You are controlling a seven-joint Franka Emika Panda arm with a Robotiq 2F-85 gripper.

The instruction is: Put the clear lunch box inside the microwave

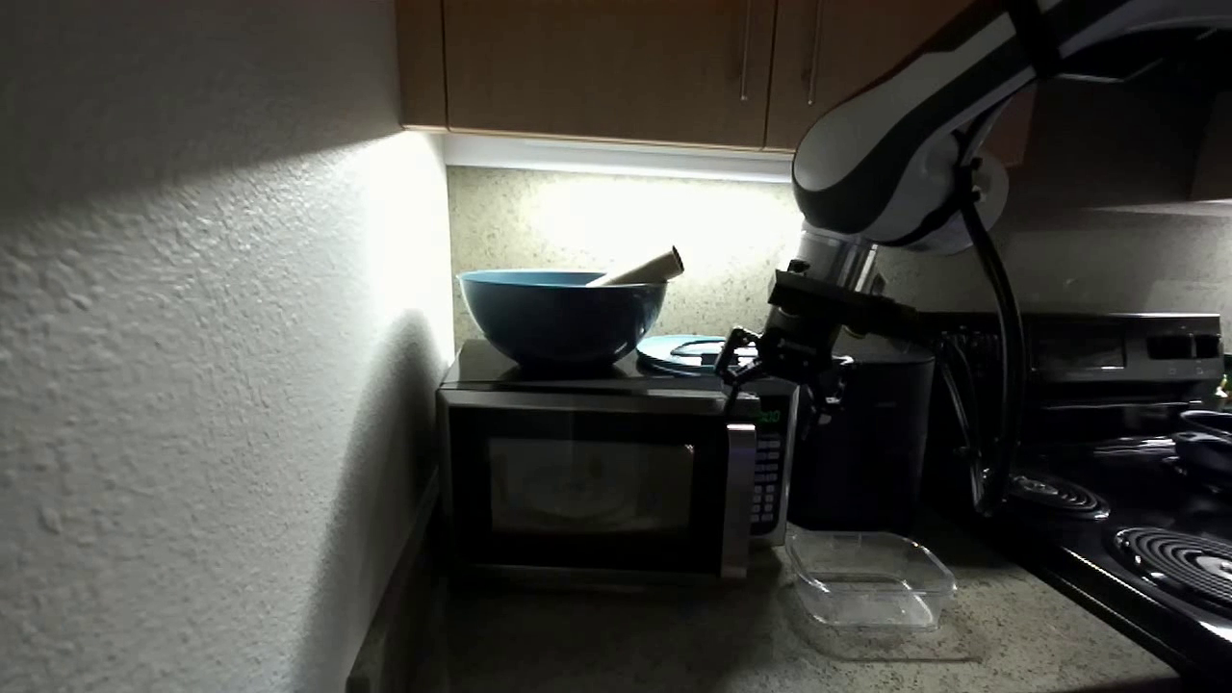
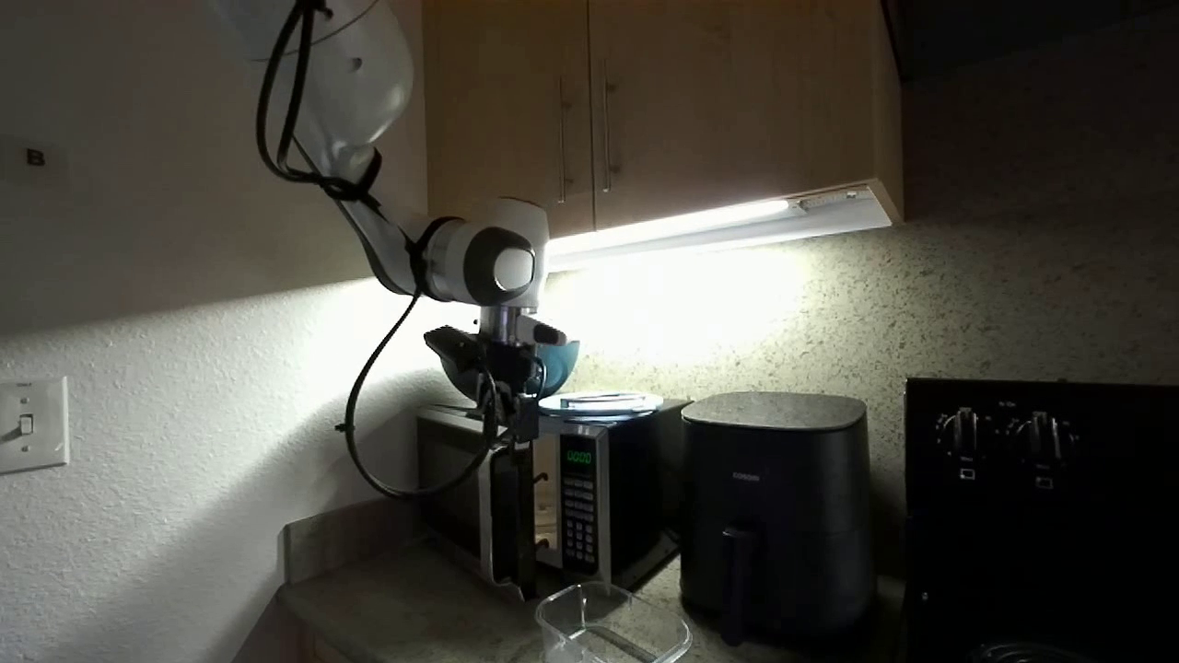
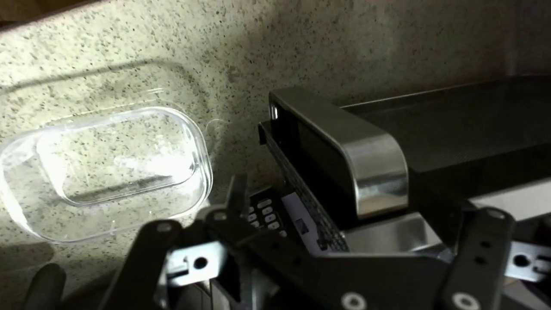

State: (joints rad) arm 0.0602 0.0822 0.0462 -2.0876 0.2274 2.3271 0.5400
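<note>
A: Where to look for the clear lunch box?

B: On the counter, upright and lidless, near the button panel corner of the microwave.

A: And from the pincer, which way?

B: Below and a little to the right in both exterior views; at the left of the wrist view, well apart from both fingers. With the long axis roughly in line with the spread between them, so likely to call for a turn of the pincer, or a pinch at one end, when due for lifting.

A: Gripping anything?

B: Not visibly. Spread wide, with the free edge of the microwave door and its silver handle between the fingers in the wrist view. Impossible to tell whether touching either.

A: Ajar, or fully closed, that door?

B: Ajar: in an exterior view, a lit gap beside the panel. Probably too narrow for the box, though; so most likely a push or pull on the door edge first, to swing it wider, with the box left on the counter until afterwards.
</note>
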